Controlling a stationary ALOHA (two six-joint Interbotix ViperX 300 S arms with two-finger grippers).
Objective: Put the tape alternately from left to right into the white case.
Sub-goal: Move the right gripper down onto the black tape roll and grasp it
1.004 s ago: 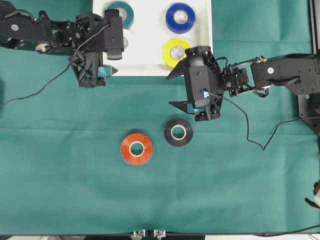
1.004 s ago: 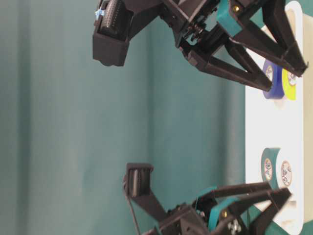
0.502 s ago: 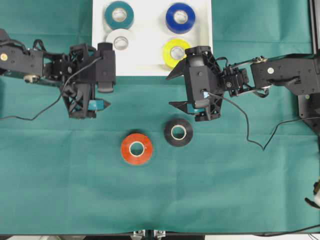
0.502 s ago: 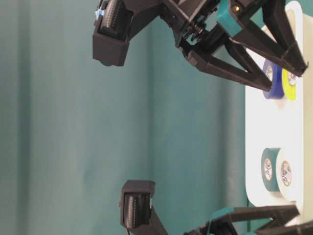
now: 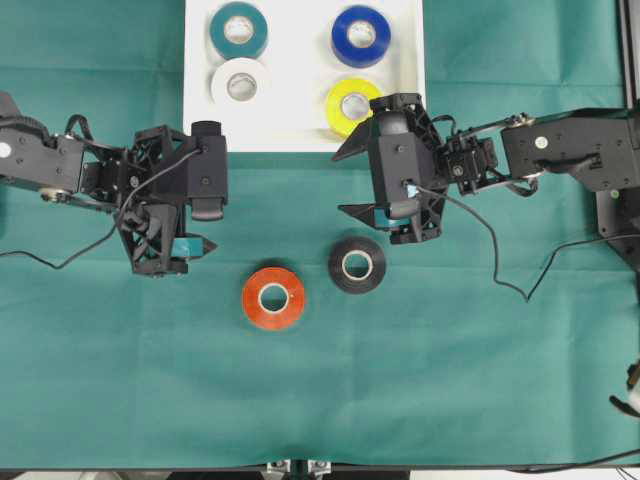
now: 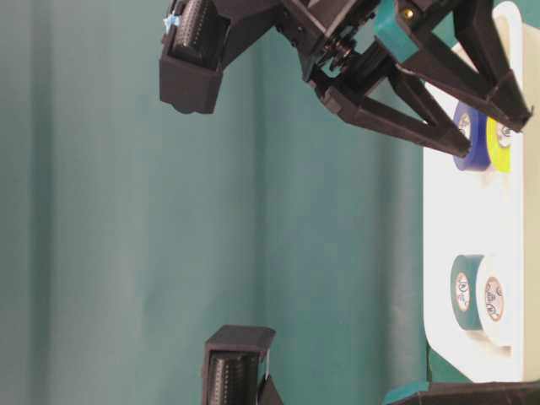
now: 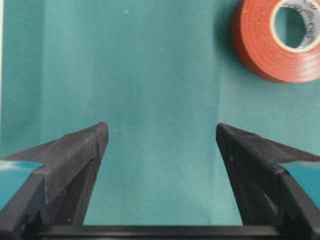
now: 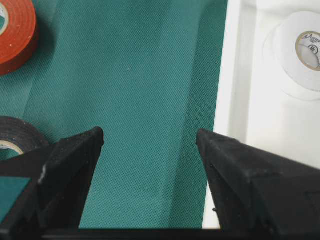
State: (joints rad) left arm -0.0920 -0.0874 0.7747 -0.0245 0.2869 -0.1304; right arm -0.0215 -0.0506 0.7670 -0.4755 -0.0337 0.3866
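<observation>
Tape was what I had come for, and four rolls already lay in the white case point(image 5: 300, 130) at the far edge of the green cloth point(image 5: 450, 380): a teal roll point(image 5: 238, 30) and a white roll point(image 5: 240, 84) on its left side, a blue roll point(image 5: 361, 35) and a yellow roll point(image 5: 352, 104) on its right. Two more lay loose on the cloth nearer to me, the orange roll point(image 5: 273, 298) and, just to its right and slightly farther, the black roll point(image 5: 357, 265), close but not touching. My left gripper point(image 5: 203, 243) hung over bare cloth near the case's left front corner, forearm reaching in level from the left, jaws spread wide with nothing between them; through the left wrist camera the orange roll sat ahead and to the right. My right gripper point(image 5: 345, 178) was stretched in from the right, wrist rolled a little, jaws likewise parted and empty, poised over the case's near right edge beside the yellow roll.
</observation>
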